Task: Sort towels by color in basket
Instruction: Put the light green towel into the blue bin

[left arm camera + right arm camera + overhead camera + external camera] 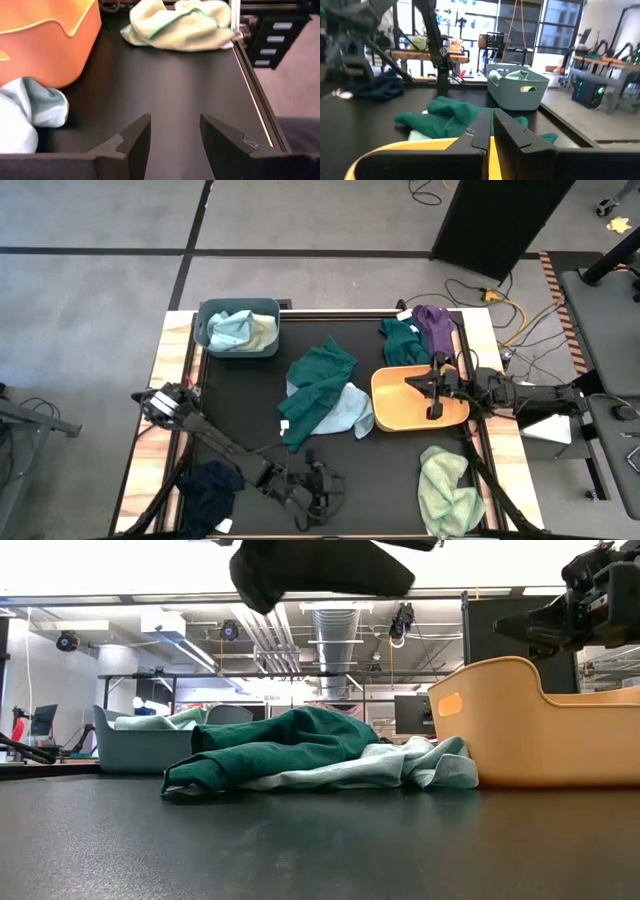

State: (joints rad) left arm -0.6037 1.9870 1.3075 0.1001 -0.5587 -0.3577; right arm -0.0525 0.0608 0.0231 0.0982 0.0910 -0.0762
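A dark teal-green towel [320, 383] lies mid-table, partly over a light blue towel [352, 410]. A pale green towel [448, 485] lies near the right near corner and a navy towel [210, 490] near the left near corner. Another teal-green towel [403, 338] and a purple one [436, 325] sit by the far right edge. My left gripper [175, 140] is open, low over bare table near the near edge [318, 485]. My right gripper [490, 132] is shut and empty, above the orange basket [420, 405].
A grey-blue basket [238, 327] at the far left holds light blue and pale green towels. The orange basket [540, 730] stands right of centre, its left wall touching the light blue towel [400, 765]. Bare black table lies between the left gripper and the pale green towel [180, 25].
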